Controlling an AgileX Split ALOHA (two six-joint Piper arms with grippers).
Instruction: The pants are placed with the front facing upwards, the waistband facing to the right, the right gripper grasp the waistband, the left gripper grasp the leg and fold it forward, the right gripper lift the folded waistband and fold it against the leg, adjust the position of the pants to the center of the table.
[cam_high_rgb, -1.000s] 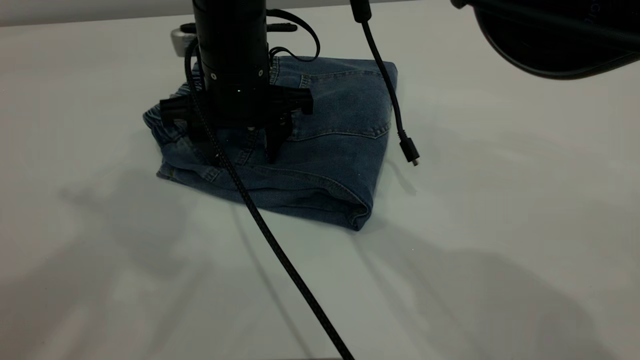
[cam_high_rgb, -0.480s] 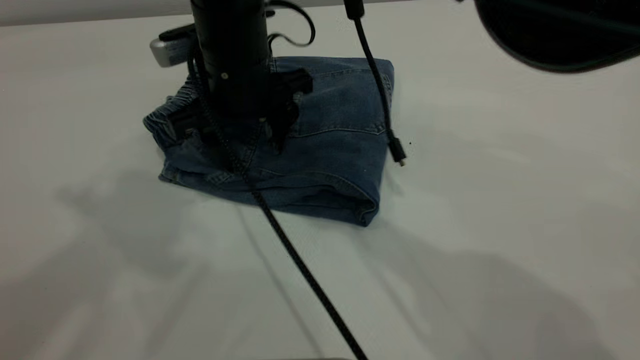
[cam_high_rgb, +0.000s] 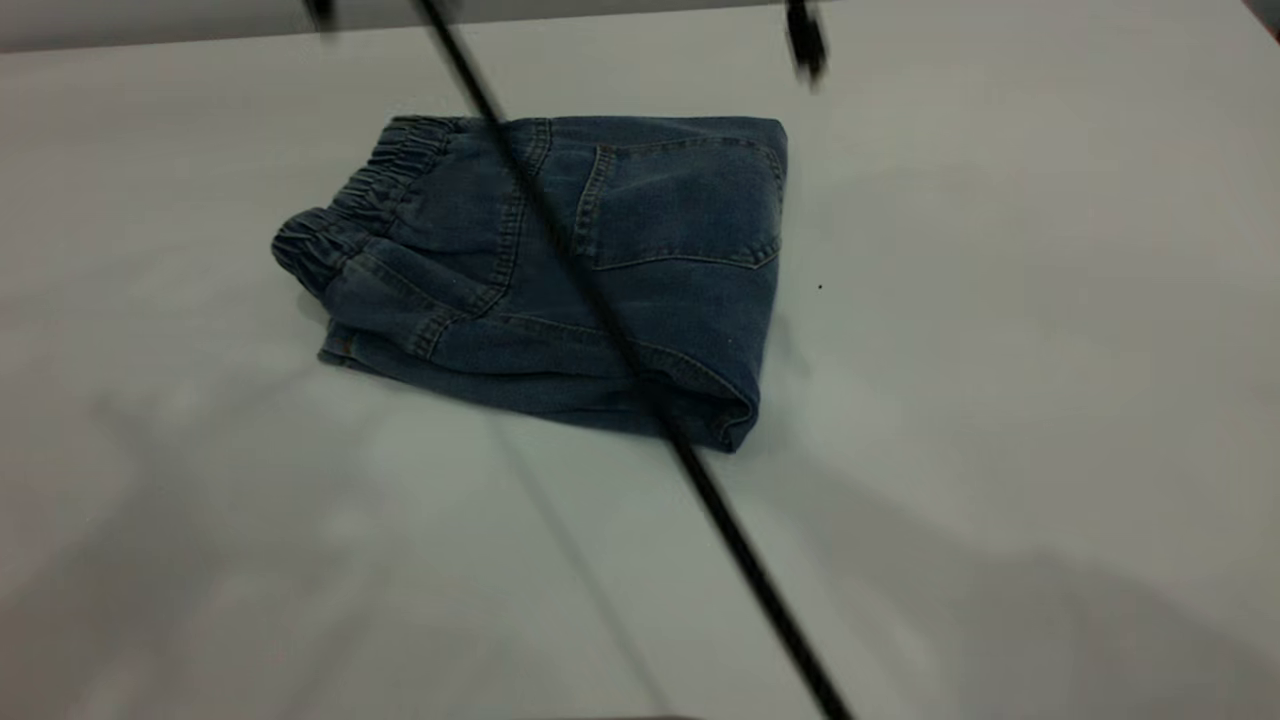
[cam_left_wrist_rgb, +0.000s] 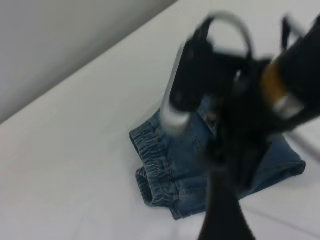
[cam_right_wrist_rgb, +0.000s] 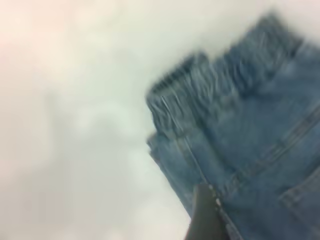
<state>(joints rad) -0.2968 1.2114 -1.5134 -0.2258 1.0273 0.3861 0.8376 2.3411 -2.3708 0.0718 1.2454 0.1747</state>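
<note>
From outside, the folded pants (cam_high_rgb: 560, 270) are lying alone on the table (cam_high_rgb: 1000, 400), a bit left of centre, with the ruched waistband (cam_high_rgb: 350, 205) at the left end and the square pocket (cam_high_rgb: 685, 200) facing up. A black cable (cam_high_rgb: 640, 380) is cutting diagonally across them. Just the blurred tips of the right gripper are showing at the top edge there. The left wrist view is catching a blurry black gripper (cam_left_wrist_rgb: 235, 150) hanging over the pants, can't tell which arm's or how far open. The right wrist is just showing one dark fingertip (cam_right_wrist_rgb: 205, 215) over the denim.
</note>
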